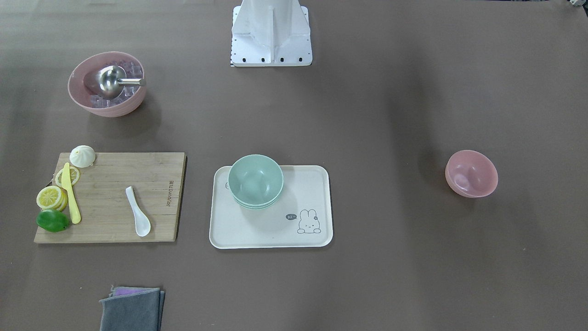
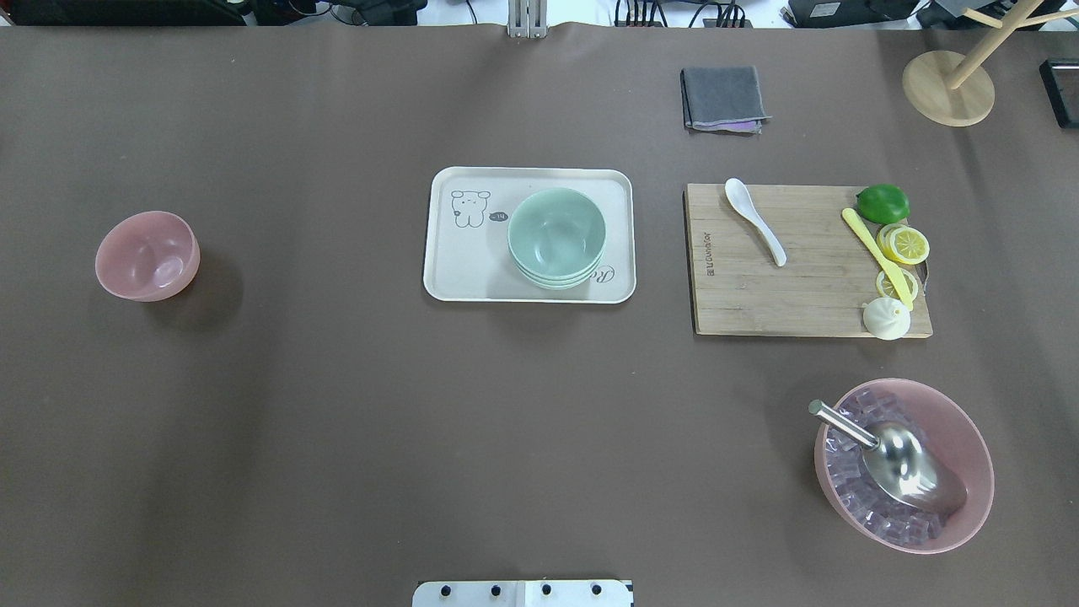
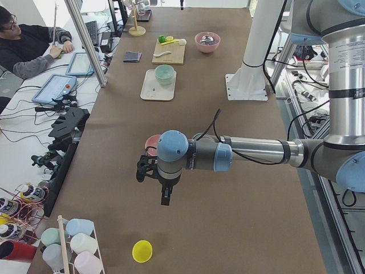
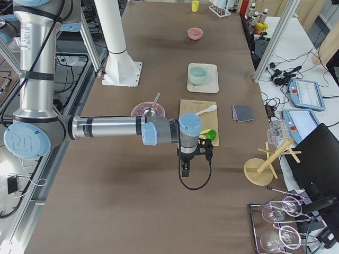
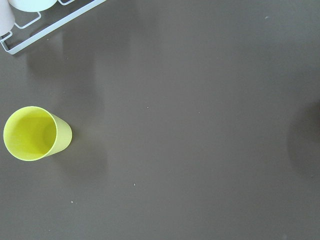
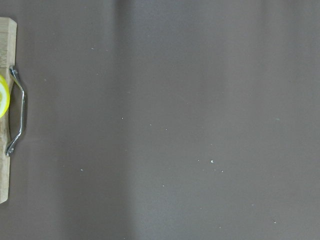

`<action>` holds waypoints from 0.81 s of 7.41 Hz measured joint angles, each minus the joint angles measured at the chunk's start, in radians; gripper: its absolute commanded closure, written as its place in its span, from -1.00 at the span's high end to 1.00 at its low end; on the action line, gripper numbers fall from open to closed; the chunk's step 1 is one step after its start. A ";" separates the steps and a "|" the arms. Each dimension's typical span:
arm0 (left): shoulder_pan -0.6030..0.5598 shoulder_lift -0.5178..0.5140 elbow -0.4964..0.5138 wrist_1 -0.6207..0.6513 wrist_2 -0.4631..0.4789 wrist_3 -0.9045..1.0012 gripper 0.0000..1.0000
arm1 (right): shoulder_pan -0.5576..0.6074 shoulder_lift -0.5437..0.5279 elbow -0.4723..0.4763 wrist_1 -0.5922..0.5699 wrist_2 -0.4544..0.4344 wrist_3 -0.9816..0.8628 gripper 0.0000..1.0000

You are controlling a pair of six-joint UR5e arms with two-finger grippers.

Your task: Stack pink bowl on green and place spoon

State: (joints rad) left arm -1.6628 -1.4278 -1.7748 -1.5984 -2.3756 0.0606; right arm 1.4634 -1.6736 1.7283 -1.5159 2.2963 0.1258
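Note:
The small pink bowl stands alone on the table's left side; it also shows in the front view. Stacked green bowls sit on a white tray at the centre. The white spoon lies on a wooden cutting board to the right. My left gripper hangs over the table near the pink bowl, seen only in the exterior left view. My right gripper hangs beside the board's end, seen only in the exterior right view. I cannot tell whether either is open or shut.
A large pink bowl with ice cubes and a metal scoop sits near right. Lemon slices, a lime and a yellow knife lie on the board. A grey cloth, a wooden stand and a yellow cup are around.

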 measured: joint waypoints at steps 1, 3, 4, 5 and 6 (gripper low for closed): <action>0.000 0.000 0.000 -0.004 0.000 0.002 0.97 | 0.000 0.000 0.000 0.001 0.000 0.000 1.00; 0.002 -0.007 0.001 -0.020 0.001 0.002 0.97 | 0.000 -0.001 -0.001 0.004 0.000 -0.003 1.00; 0.002 -0.025 -0.001 -0.023 0.001 0.004 0.97 | 0.000 -0.001 -0.001 0.005 -0.001 -0.005 1.00; 0.002 -0.055 -0.002 -0.024 0.002 0.006 0.97 | 0.000 0.001 0.002 0.010 0.000 -0.006 1.00; 0.005 -0.089 -0.001 -0.031 0.002 0.007 0.97 | 0.000 0.005 0.005 0.038 0.004 0.001 1.00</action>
State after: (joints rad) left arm -1.6579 -1.5170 -1.7763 -1.6291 -2.3736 0.0672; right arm 1.4634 -1.6690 1.7334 -1.4776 2.3000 0.1270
